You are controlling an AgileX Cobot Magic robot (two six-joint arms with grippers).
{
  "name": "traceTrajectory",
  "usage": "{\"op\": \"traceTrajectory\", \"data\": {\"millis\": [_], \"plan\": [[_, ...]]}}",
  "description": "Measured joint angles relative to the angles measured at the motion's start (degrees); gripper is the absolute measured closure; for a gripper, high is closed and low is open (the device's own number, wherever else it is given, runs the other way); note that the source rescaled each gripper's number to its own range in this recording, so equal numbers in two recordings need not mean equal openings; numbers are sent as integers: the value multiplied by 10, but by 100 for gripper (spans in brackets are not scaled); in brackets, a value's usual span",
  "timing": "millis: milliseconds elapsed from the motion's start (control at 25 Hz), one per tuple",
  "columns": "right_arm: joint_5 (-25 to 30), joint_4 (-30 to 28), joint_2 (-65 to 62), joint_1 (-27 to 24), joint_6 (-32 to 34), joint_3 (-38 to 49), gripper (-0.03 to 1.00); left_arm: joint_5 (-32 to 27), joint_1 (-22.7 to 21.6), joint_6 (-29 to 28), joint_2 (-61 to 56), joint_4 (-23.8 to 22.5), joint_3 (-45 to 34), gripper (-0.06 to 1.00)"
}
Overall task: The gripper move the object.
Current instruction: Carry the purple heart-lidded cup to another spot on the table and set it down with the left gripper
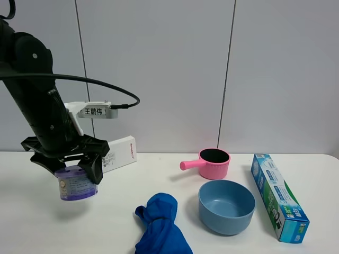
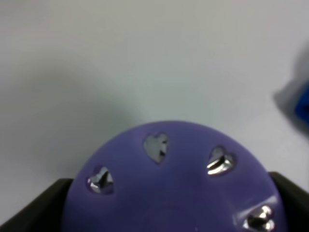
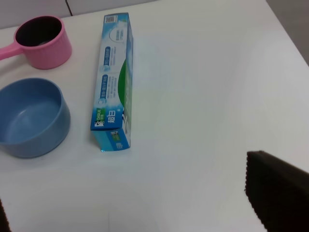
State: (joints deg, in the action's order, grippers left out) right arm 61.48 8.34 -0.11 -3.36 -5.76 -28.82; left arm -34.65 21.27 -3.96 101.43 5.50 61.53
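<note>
The left gripper (image 1: 74, 172) has its fingers (image 1: 96, 168) pinched on the lilac lid (image 2: 174, 193) of the object (image 1: 77, 187); it hangs upright straight beneath them, seemingly just clear of the desk (image 1: 119, 211), at the left end.

The left arm (image 1: 37, 100) is thick, rounded and matte black, with small pale screws (image 1: 34, 54) set into its casing. A thin black cable (image 1: 79, 79) arcs off it and plugs into a white block (image 1: 91, 112) labelled with three black Chinese characters. The left end effector (image 1: 71, 168) is black too, a broad claw with angular, faceted fingers (image 1: 95, 166). Of the right end effector (image 3: 125, 193), only black fingers (image 3: 277, 193) show, one with a finely ribbed edge.
</note>
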Motion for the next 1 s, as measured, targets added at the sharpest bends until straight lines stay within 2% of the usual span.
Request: {"op": "traceTrajectory", "data": {"millis": [240,400,640,1000], "plan": [[0,0,0,0,0,0,-3,145,32,2,-11,11,-89,93],[0,0,0,0,0,0,-3,214,53,40,-11,11,-130,93],[0,0,0,0,0,0,-3,251,68,115,-11,9,-137,93],[0,0,0,0,0,0,-3,284,68,130,-11,-9,-172,93]]}}
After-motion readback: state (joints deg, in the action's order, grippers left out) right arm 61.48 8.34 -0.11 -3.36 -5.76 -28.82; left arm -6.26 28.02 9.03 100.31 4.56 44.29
